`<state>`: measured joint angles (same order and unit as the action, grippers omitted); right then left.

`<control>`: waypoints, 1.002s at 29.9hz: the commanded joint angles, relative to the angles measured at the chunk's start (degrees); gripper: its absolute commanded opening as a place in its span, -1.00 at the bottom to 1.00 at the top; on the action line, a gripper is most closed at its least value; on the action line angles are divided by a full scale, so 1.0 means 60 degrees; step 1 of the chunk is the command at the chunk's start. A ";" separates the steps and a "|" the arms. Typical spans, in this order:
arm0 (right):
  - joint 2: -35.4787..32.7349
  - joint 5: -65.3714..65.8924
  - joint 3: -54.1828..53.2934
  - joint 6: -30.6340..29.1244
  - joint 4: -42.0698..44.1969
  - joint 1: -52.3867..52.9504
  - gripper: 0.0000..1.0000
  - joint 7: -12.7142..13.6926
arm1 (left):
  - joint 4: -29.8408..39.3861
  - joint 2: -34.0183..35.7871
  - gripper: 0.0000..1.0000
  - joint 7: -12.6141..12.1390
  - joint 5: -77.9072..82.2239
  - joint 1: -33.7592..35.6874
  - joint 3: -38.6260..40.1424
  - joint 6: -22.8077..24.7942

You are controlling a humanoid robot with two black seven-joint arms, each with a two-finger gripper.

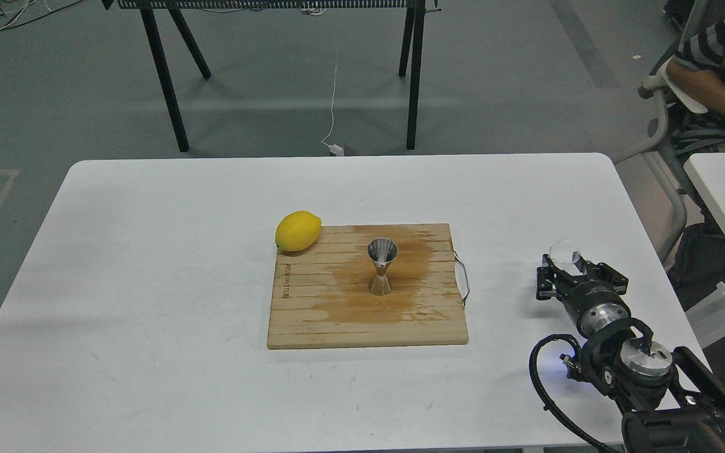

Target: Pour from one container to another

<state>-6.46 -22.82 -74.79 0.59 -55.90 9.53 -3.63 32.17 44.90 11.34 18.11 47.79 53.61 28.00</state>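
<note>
**Inspector A:** Jigger (381, 267) is standing upright near the middle of the board (312, 314), on a dark wet-looking patch. Working across from the left: the lemon (297, 231) is lying at the board's far-left corner, partly overhanging the table (148, 283). No left arm is showing anywhere in view.

**Inspector B:** And the right side?

**Inspector A:** The right gripper (565, 267) is sitting low over the table, well apart from the board's wire handle (462, 278). Its fingers are appearing on either side of the glass cup (564, 251), which is showing at the fingertips. Whether they are actually pinching the glass, I cannot tell from this angle.

**Inspector B:** Which step are we recording?

**Inspector A:** In my judgement, the cup is being set down and released. Whether the cup is holding any liquid is unclear.

**Inspector B:** Requirements for the next move?

**Inspector A:** Open fingers, then a withdrawal to the right, leaving the cup on the table.
</note>
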 commanded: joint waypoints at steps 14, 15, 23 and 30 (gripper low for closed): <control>0.0007 -0.0005 0.0028 -0.0083 -0.0146 -0.0093 0.94 0.0019 | -0.0001 0.0089 0.99 0.0000 -0.0001 0.0004 0.0001 0.0000; 0.0007 -0.0005 0.0014 -0.0098 -0.0248 -0.0108 0.94 0.0019 | -0.0001 0.0089 0.99 0.0000 -0.0015 0.0004 0.0001 0.0000; -0.1265 -0.0005 -0.0118 -0.0171 -0.2078 -0.0621 0.94 0.0019 | -0.0001 0.0104 0.99 0.0058 -0.0001 0.0004 -0.0028 0.0000; -0.2424 0.0418 -0.0178 -0.0273 -0.2418 0.0312 0.94 0.0063 | -0.0016 0.0001 0.99 0.0059 -0.0015 -0.0025 -0.0014 0.0000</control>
<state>-18.62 -22.26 -76.53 -0.57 -70.74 7.07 -3.34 32.17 45.38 11.73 18.09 47.81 53.42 28.00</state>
